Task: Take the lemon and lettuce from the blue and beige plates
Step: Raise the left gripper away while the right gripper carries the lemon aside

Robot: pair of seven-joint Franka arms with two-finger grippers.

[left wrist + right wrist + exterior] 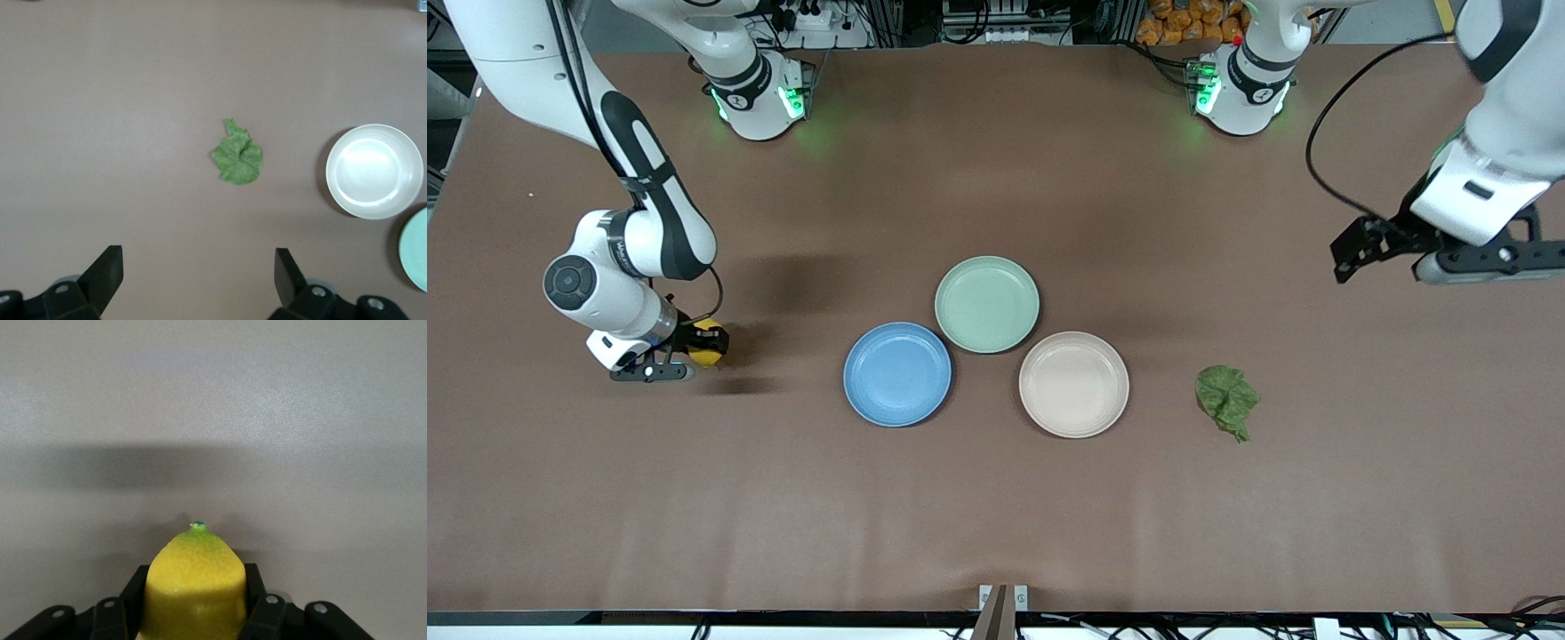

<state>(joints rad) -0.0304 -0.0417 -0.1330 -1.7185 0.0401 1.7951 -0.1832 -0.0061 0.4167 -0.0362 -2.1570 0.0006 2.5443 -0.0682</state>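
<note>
Already right gripper (pixel 694 354) clenching lemon (pixel 709 345) low over table toward right arm's end, stem tip pointing away from fingers. Left gripper (pixel 199 273) hanging released, moving; lettuce (pixel 1227 400) lying beside beige plate (pixel 1073 384), already taken off it.

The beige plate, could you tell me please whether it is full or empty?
Empty. The beige plate shows only its bare inside; the lettuce lies on the table beside it, toward the left arm's end.

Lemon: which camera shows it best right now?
The right wrist view: the lemon sits at its bottom middle, clamped in the right gripper. The front view shows it small and partly hidden; the left wrist view misses it.
</note>
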